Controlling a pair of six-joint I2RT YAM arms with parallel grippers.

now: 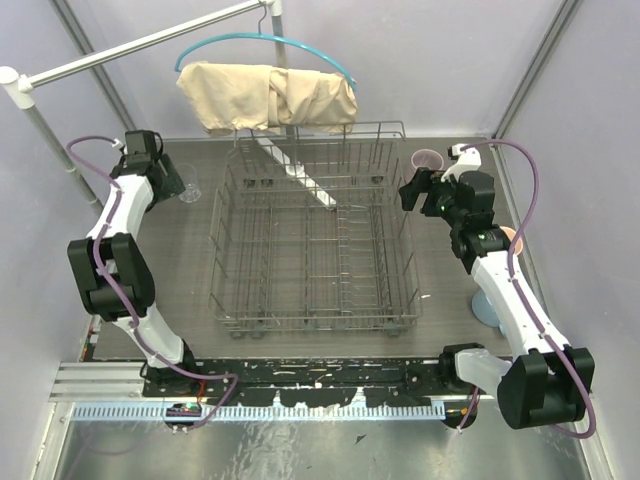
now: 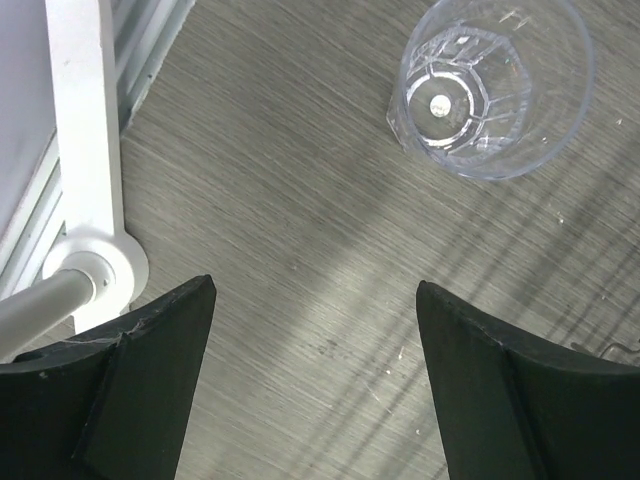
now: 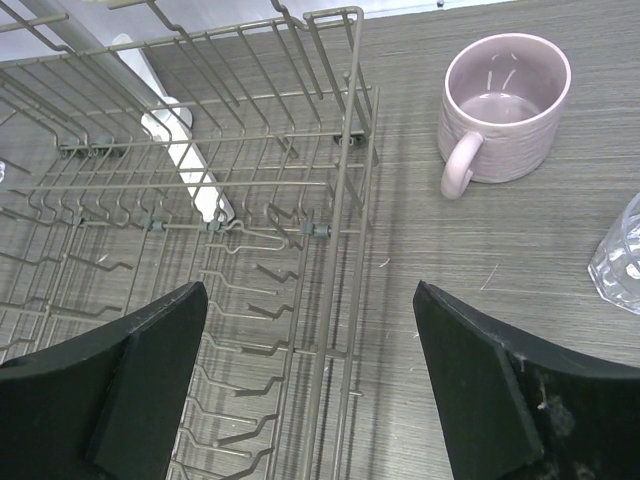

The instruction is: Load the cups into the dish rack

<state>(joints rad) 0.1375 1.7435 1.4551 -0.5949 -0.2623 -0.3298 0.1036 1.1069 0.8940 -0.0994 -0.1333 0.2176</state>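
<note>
Large rectangular grey wire dish rack (image 1: 313,240): set mid-table between the two arms.
Clear glass tumbler (image 2: 490,85): stood upright on the tabletop left of the rack, ahead of the left gripper (image 2: 313,292), whose jaws are held apart around bare table.
Mauve-pink handled mug (image 3: 505,105): stood upright just outside the rack's far right corner, ahead of the right gripper (image 3: 310,290), jaws likewise spread.
Second clear tumbler (image 3: 620,255): placed near the mug.

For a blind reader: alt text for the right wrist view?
A mauve-pink mug stands upright on the table, beside a corner of the wire dish rack. The right gripper hangs open above; a clear glass tumbler shows at the frame's edge.
</note>
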